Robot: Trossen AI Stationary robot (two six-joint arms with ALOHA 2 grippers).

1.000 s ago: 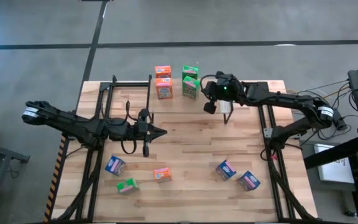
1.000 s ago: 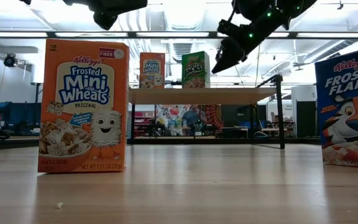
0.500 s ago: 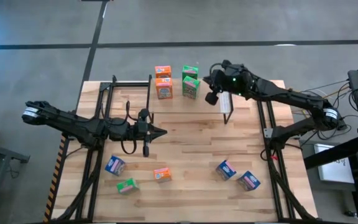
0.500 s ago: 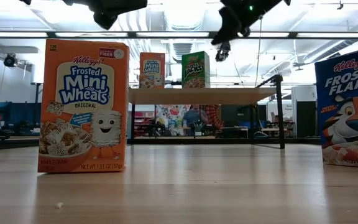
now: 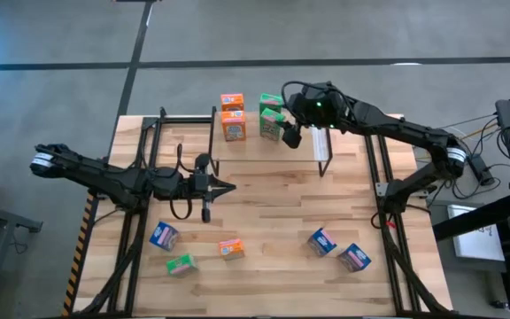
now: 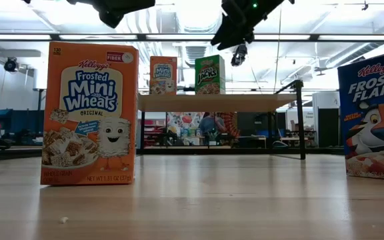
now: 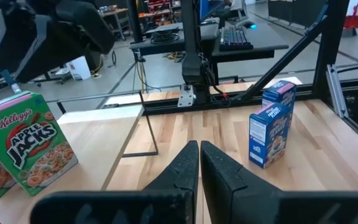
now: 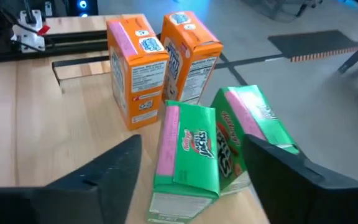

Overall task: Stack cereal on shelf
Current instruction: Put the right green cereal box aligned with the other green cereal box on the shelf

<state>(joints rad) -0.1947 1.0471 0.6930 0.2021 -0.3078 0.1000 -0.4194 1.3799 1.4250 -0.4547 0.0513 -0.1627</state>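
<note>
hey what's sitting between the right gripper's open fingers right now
Two green cereal boxes on the shelf lie between the right gripper's spread fingers, not yet clamped; the right wrist view shows it.

Robotics lab or workshop: concrete floor (image 5: 326, 31), ceiling trusses (image 6: 179, 37) upper frame, keyboard (image 7: 235, 38) on a workbench (image 7: 216, 46) behind.

The table (image 5: 273, 213) is pale wood in narrow glued strips, smooth with a soft sheen — the shelf (image 6: 215, 102) plank looks like the same light wood, on thin black metal legs. The cereal (image 8: 188, 158) boxes are printed cardboard, slightly glossy. Both arms look like matt black plastic or metal — the left gripper (image 7: 199, 163) fingers have a dull, faintly grainy finish.
</note>
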